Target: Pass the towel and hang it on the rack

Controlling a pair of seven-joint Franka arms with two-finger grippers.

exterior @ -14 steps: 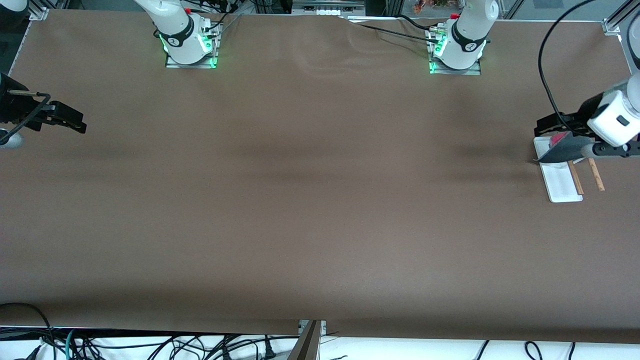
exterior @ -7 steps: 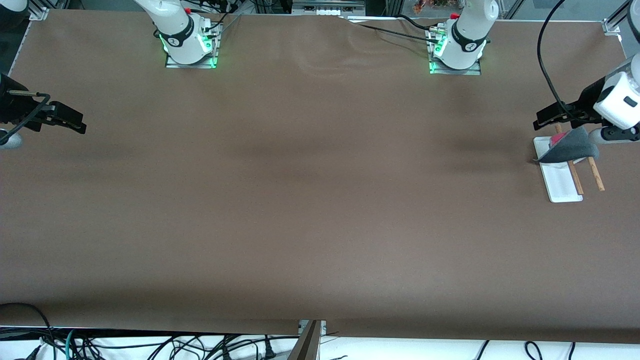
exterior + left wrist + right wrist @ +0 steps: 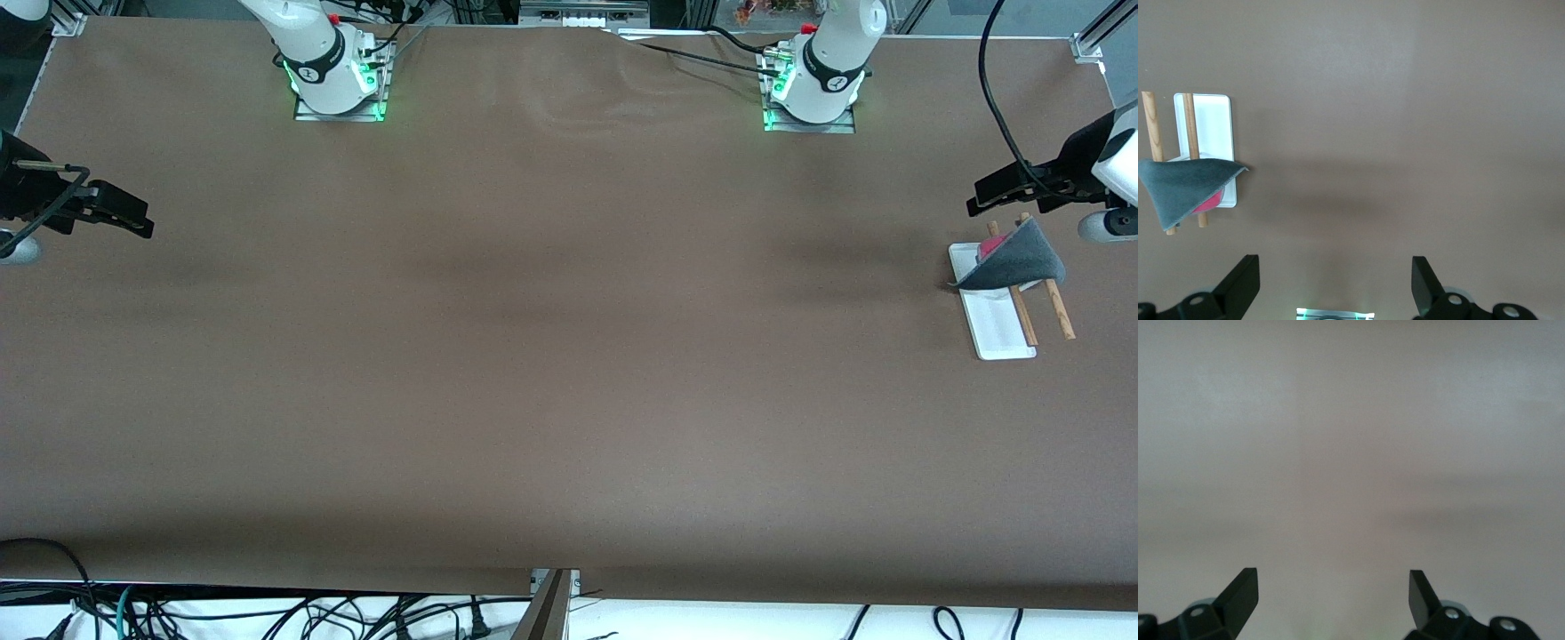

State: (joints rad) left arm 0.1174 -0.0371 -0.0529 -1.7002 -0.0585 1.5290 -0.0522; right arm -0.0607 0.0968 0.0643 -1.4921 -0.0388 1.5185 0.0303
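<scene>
Towel (image 3: 1013,265): small dark grey cloth with lighter stitched edging, draped over the two rods of the rack, hanging in a triangular fold. A pink-red patch (image 3: 989,247) shows at the part of the fold toward the robots' bases. Free of both grippers. The left wrist view shows the same cloth (image 3: 1185,187) across both rods, one corner pointing out past the base.

Rack (image 3: 994,324): flat white rectangular base carrying two thin brown wooden rods (image 3: 1060,313), side by side. Stands on the table at the left arm's end, near the table edge. The rods run over the base and out past it; the towel covers their middle part.

Left gripper (image 3: 1005,188): up in the air over the table beside the rack, on the side toward the robots' bases, apart from the towel. Fingers (image 3: 1241,283) spread wide, nothing between them.

Right gripper (image 3: 120,213): over the table at the right arm's end, well apart from the rack; this arm waits. Fingers (image 3: 1238,597) spread wide, holding nothing.

Table (image 3: 551,356): brown covered surface.
</scene>
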